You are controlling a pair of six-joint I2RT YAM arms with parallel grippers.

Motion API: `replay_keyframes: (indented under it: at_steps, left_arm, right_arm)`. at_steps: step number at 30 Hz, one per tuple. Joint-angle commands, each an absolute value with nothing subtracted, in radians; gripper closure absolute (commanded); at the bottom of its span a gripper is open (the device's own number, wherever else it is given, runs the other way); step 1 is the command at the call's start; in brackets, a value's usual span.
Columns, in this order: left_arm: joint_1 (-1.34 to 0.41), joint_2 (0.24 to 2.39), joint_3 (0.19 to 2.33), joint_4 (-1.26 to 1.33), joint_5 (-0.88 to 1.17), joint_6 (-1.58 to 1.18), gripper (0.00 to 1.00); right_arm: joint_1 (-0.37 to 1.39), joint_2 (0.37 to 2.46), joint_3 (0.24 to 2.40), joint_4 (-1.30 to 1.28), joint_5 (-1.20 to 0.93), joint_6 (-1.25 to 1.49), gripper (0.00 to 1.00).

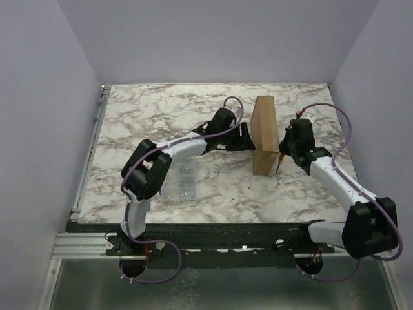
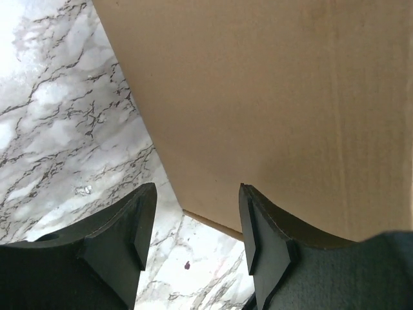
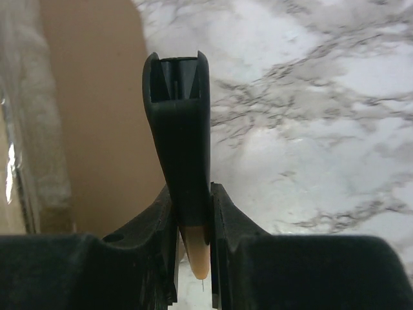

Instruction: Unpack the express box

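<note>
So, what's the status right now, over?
Left pincer open beside box. Right pincer shut on black tool. Box on edge between them. Clear case lies apart, nothing blocking.

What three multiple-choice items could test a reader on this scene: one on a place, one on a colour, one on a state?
1. Where does the small clear plastic compartment case lie?
A. on the marble table, beside the left arm
B. on the floor
C. in the right jaws

2. What colour is the flat rectangular cardboard express box?
A. white
B. brown
C. blue

3. How do the jaws of the right gripper stand?
A. wide open, empty
B. shut on a black plastic tool
C. out of view

Key: 1 A, the top view shows it on the marble; 2 B, all views show brown board; 3 B, the right wrist view shows them pinching the tool.
</note>
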State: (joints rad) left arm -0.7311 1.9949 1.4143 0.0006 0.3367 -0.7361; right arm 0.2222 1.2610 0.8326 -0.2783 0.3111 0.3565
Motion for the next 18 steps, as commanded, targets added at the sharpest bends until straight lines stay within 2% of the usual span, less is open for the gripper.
replay_keyframes:
  at_steps: [1, 10, 18]
  left_arm:
    - [-0.731, 2.032, 1.52, -0.146, 0.365, -0.645, 0.41]
    - [-0.727, 1.977, 1.522, -0.283, 0.313, -0.486, 0.41]
    - [-0.719, 1.887, 1.455, -0.357, 0.244, -0.37, 0.4]
  right_arm:
    - [0.221, 1.216, 0.754, -0.126, 0.108, 0.438, 0.99]
    - [0.359, 1.118, 0.671, -0.106, 0.133, 0.62, 1.0]
    - [0.526, 1.113, 0.665, -0.054, 0.167, 0.761, 0.99]
